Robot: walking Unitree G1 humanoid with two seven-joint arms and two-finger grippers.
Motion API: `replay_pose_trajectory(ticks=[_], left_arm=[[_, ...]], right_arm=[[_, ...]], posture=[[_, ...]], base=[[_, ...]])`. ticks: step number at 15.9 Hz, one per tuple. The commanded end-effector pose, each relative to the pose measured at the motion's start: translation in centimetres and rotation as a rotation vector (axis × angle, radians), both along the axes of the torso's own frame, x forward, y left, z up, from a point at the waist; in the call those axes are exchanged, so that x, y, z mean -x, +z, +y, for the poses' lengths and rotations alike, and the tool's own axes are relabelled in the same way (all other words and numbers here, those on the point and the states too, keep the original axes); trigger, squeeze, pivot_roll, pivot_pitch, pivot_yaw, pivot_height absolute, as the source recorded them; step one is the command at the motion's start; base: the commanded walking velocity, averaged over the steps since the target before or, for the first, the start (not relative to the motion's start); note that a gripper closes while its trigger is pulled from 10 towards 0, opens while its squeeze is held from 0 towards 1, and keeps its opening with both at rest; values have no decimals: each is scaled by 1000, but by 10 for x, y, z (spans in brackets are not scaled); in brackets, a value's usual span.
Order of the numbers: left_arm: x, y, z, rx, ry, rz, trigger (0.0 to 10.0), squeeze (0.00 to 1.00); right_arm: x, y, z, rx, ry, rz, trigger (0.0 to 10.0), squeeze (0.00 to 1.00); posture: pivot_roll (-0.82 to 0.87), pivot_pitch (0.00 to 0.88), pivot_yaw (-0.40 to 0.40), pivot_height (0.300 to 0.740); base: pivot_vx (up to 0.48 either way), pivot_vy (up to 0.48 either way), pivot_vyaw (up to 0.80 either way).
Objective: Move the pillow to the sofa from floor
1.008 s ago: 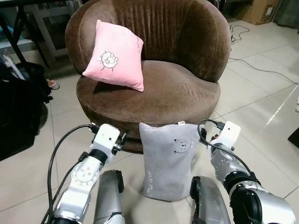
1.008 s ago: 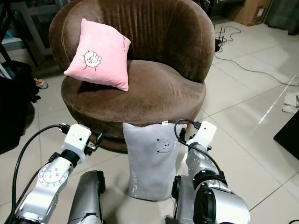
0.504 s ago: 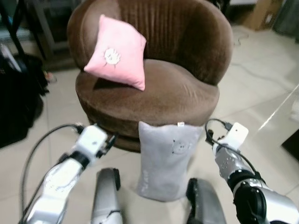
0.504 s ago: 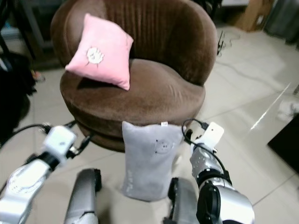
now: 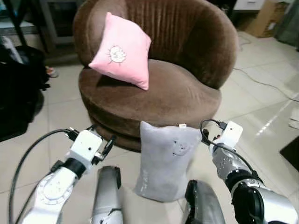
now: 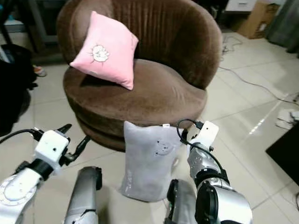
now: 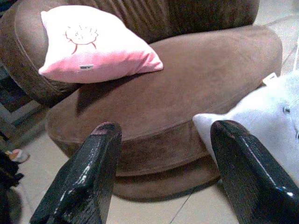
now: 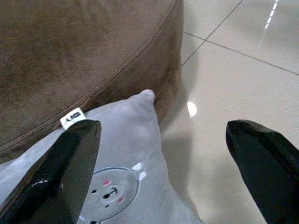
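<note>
Right gripper (image 8: 161, 158) open, grey pillow (image 5: 164, 158) — bear face, upright

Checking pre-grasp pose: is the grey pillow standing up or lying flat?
Standing. The grey pillow is upright on the floor, its top edge leaning against the sofa base.

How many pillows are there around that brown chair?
2. A pink pillow leans on the brown sofa seat at its left side; a grey pillow stands on the floor against the sofa's front. Others may be hidden behind.
</note>
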State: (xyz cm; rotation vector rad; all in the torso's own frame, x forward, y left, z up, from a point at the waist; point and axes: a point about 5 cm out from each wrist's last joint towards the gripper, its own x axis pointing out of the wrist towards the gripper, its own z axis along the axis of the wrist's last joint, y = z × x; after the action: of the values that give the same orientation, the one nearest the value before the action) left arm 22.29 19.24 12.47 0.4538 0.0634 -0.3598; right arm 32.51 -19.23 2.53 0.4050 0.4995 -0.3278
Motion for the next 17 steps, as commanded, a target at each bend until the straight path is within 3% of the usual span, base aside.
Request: replay_pose_trajectory(ticks=[1, 2, 6, 10, 14, 17], left_arm=[[2, 10, 7, -11, -1, -9, 10000, 0], [5, 13, 10, -9, -9, 0, 10000, 0], [26, 23, 6, 44, -211, 123, 10000, 0], [41, 31, 1, 66, -333, 228, 10000, 0], [50, 39, 3, 39, -343, 258, 10000, 0], [51, 60, 11, -25, -280, 223, 10000, 0]], right_arm=[[-2, 2, -6, -17, -9, 5, 10000, 1000], [-2, 3, -7, -27, -10, 3, 10000, 1000], [-12, 15, -11, -123, -100, -43, 10000, 1000], [-18, 25, -19, -216, -186, -73, 10000, 1000], [-18, 27, -26, -260, -254, -73, 10000, 1000], [-20, 31, -28, -264, -271, -76, 10000, 1000]], posture=[[477, 5, -82, 494], [481, 10, -75, 494], [491, 59, -11, 494], [526, 104, -8, 494], [585, 149, -10, 494], [684, 178, 33, 494]], base=[[0, 0, 0], [0, 0, 0], [0, 0, 0], [0, 0, 0], [0, 0, 0], [0, 0, 0]])
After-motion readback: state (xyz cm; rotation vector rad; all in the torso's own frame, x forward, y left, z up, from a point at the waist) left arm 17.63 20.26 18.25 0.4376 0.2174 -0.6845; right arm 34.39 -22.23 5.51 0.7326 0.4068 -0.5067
